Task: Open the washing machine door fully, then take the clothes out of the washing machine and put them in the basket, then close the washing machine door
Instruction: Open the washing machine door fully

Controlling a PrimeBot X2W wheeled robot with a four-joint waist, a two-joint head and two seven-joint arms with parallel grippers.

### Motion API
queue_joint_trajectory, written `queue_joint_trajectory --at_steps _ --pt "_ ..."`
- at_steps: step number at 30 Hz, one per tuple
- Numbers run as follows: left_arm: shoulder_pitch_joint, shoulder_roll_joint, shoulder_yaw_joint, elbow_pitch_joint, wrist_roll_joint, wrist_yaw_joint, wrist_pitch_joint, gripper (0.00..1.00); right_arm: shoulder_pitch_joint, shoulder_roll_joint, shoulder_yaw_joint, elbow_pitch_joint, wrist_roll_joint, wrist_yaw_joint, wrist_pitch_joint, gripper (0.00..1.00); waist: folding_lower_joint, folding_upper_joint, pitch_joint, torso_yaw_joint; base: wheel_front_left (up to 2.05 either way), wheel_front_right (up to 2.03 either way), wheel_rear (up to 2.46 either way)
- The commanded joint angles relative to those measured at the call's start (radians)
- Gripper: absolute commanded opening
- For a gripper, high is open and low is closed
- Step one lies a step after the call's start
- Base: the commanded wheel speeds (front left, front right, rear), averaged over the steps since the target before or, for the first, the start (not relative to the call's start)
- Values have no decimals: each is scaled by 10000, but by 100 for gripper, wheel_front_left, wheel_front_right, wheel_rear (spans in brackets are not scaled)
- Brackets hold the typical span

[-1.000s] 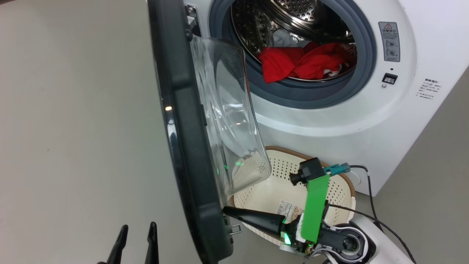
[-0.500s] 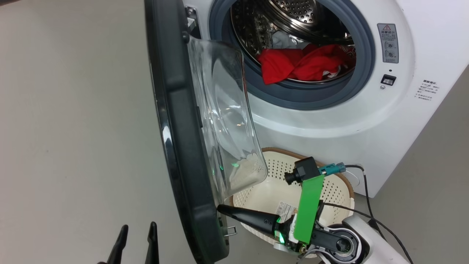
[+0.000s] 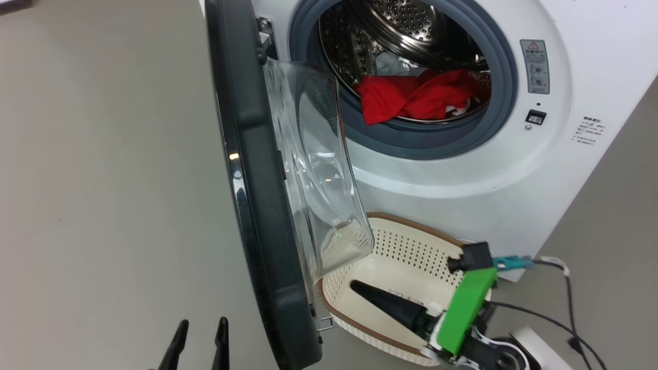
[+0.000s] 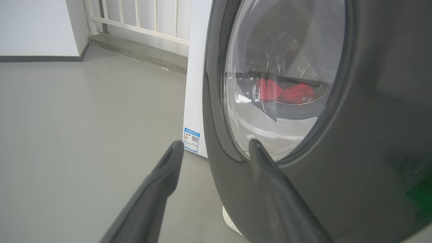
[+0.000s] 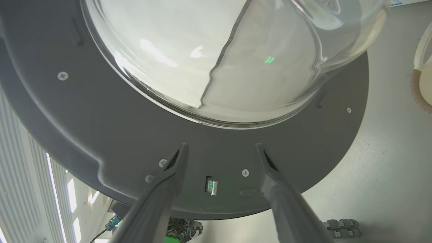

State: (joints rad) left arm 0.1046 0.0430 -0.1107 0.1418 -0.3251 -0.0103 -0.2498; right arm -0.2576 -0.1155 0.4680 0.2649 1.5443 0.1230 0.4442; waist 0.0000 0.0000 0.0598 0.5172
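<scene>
Grey floor [image 4: 67, 118] w/ washing machine [image 3: 462, 195], railing [image 4: 135, 17]

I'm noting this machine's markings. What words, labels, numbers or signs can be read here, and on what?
No words can be read.
Grey label on the washer front: red warning triangle; text too small.
Printed lines to its right: too small.
Blue sticker low on the washer: QR code; text blurred.

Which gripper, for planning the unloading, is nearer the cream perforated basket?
Right: the right gripper hangs over the basket; the left gripper is beyond the black round door, on its outer side.
</scene>
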Motion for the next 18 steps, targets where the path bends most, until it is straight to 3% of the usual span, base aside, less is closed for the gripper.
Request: queue_joint_trajectory --at_steps 1,9,18 --pt "-262 72 275 -143 103 -86 -120 100 71 -100 63 -204 -238 77 -310 100 0 0 -58 -35 0 0 0" --pt "-333 72 221 85 242 -256 -120 100 673 -913 243 323 -1122 77 -2131 100 0 0 -212 -133 0 0 0" --pt "-314 72 257 253 337 -361 -120 100 555 -1823 1584 1036 -2918 77 -5301 100 0 0 -387 -232 0 0 0"
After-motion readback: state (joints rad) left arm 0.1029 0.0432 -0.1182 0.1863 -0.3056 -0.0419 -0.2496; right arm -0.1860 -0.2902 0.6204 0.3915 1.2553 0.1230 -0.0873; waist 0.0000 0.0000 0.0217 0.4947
